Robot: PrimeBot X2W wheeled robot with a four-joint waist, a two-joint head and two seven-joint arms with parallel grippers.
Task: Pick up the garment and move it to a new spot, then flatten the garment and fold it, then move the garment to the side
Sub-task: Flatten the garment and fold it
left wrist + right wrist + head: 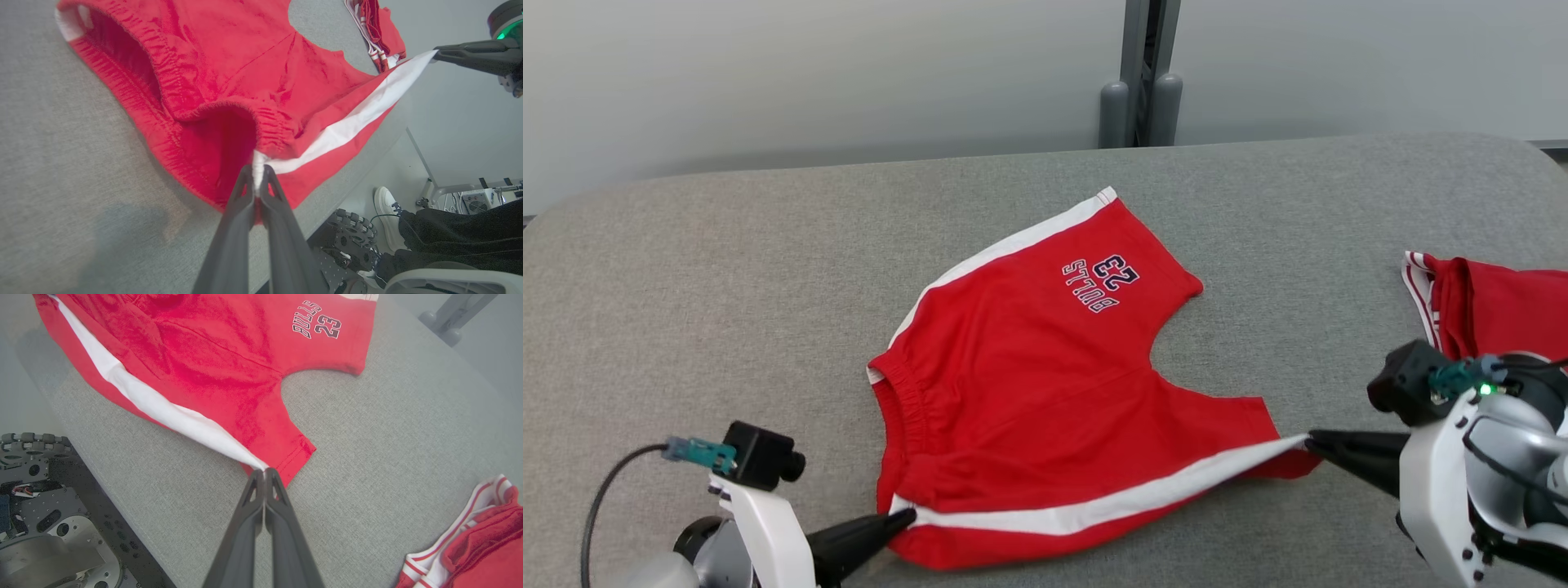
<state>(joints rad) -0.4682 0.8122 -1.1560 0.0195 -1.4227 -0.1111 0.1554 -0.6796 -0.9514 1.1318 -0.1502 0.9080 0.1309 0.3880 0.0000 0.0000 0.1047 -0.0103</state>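
While the left end effector (907, 516) pinches the waistband and the right end effector (1311, 443) a leg hem, red shorts (1029, 367) lie stretched between them on the surface (727, 269); folding remains.

table (727, 269): grey fabric-textured top, rounded far corners. red shorts (1029, 384) spread flat near middle, white side stripes, "BULLS 23" print on far leg, waistband toward robot's left. near stripe edge taut, raised off surface. second red garment (1494, 306), bunched, red-white striped trim, at right edge, well apart.
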